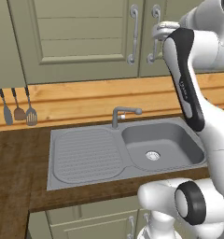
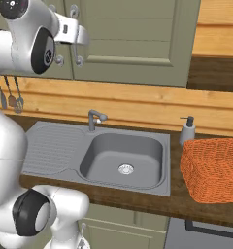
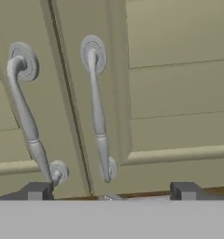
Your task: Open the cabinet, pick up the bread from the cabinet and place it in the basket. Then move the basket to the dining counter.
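Note:
The cabinet (image 1: 76,37) has both sage-green doors closed, so the bread is hidden. My gripper (image 3: 111,191) is open, its fingertips (image 3: 37,190) spread wide just in front of the two silver bar handles. The right door's handle (image 3: 99,112) lies roughly between the jaws, a little ahead of them; the left door's handle (image 3: 25,116) is off to the side. From the base, my gripper (image 1: 159,31) hovers at the right door's handle (image 1: 154,35), and my gripper (image 2: 80,35) is close to the door (image 2: 133,39). The orange basket (image 2: 213,168) sits on the worktop right of the sink. The dining counter is out of view.
A grey sink (image 1: 156,144) with drainboard and faucet (image 1: 121,114) is set in the dark wood worktop (image 1: 16,172) below the cabinet. A soap dispenser (image 2: 187,130) stands behind the basket. Utensils (image 1: 18,109) hang on the wooden backsplash at the left.

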